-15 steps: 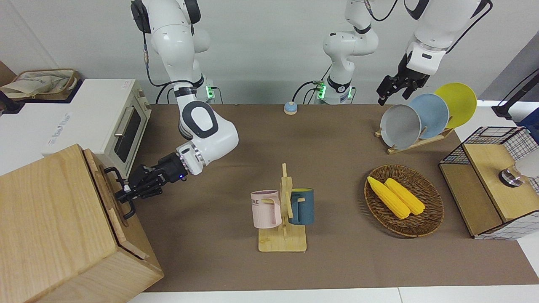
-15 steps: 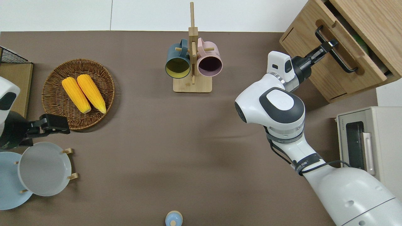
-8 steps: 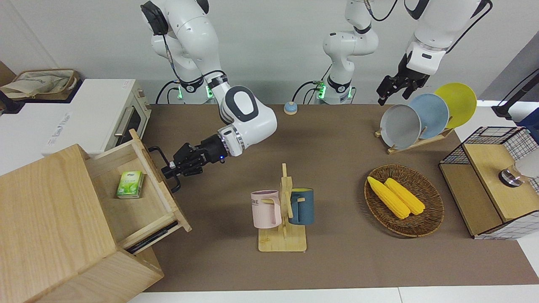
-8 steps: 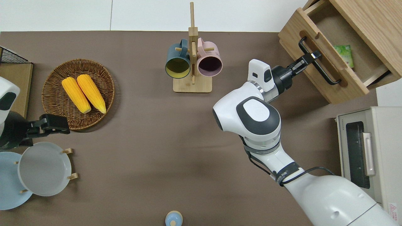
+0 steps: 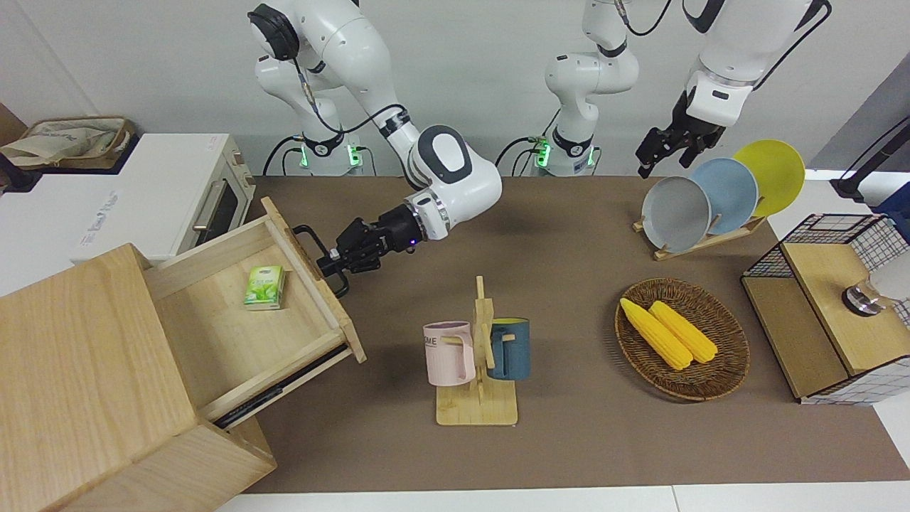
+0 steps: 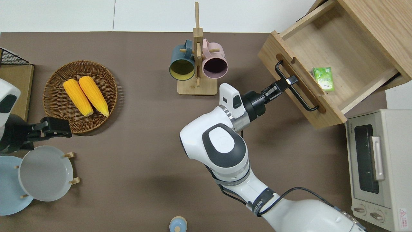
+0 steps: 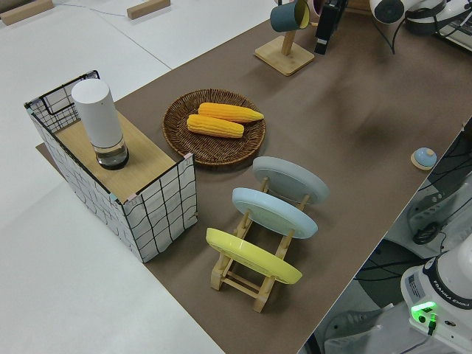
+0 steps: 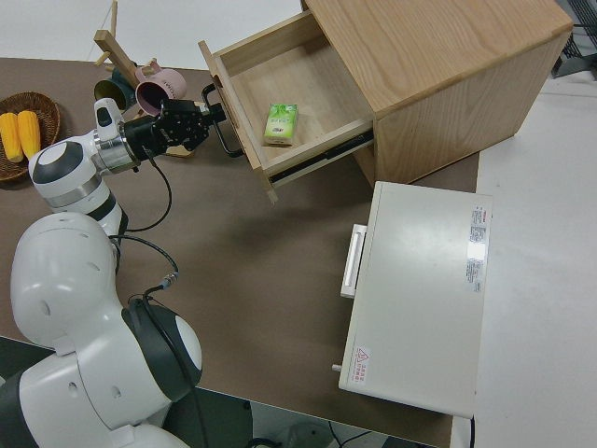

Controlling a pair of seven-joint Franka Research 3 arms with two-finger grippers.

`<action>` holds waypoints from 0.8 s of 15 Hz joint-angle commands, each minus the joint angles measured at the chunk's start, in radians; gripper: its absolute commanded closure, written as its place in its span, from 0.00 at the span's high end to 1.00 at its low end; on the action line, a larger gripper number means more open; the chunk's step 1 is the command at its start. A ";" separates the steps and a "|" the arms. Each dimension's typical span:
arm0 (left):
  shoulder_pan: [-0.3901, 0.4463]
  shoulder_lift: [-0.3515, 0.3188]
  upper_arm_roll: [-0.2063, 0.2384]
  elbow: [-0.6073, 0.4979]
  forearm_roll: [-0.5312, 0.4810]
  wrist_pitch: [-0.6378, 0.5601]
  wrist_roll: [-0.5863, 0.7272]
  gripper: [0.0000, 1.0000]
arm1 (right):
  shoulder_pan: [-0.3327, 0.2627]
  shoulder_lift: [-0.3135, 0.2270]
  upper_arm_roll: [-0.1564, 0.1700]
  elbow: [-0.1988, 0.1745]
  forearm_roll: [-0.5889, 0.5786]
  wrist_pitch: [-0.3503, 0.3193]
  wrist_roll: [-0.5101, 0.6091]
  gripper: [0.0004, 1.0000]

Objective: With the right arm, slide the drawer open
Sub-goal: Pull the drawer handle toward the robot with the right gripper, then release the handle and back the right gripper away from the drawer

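Cabinet (image 6: 379, 29) cropped at overhead edge; left end effector (image 6: 53, 127) fingers wide open.

The right arm (image 6: 222, 148) reaches out low and nearly level, its elbow bent, its silver-ringed wrist and small blue wrist light turned toward the right arm's end of the counter. The right gripper (image 5: 328, 264) points sideways along the forearm's line, its black fingers (image 6: 283, 82) closed around a black bar handle (image 6: 294, 87). The left arm (image 5: 718, 64) is parked, its forearm hanging steeply down and the left gripper (image 5: 657, 153) pointing downward, its fingers spread wide.
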 commanded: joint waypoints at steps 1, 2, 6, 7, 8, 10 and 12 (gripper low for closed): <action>-0.001 -0.008 0.004 0.004 -0.001 -0.015 0.009 0.99 | 0.022 -0.016 0.036 0.037 0.016 -0.093 -0.081 0.00; -0.001 -0.008 0.004 0.004 -0.001 -0.015 0.009 0.99 | 0.031 -0.016 0.037 0.037 0.017 -0.104 -0.081 0.00; -0.001 -0.008 0.004 0.004 -0.001 -0.015 0.009 0.99 | 0.037 -0.016 0.053 0.040 0.019 -0.121 -0.083 0.03; -0.001 -0.008 0.004 0.004 -0.001 -0.017 0.009 0.99 | 0.037 -0.016 0.059 0.042 0.019 -0.133 -0.083 0.05; -0.001 -0.008 0.004 0.004 -0.001 -0.015 0.009 0.99 | 0.042 -0.016 0.060 0.040 0.019 -0.138 -0.083 0.05; -0.001 -0.008 0.004 0.004 -0.001 -0.015 0.009 0.99 | 0.045 -0.016 0.062 0.040 0.022 -0.139 -0.081 0.08; -0.001 -0.008 0.004 0.004 -0.001 -0.015 0.009 0.99 | 0.045 -0.015 0.062 0.042 0.029 -0.138 -0.075 0.30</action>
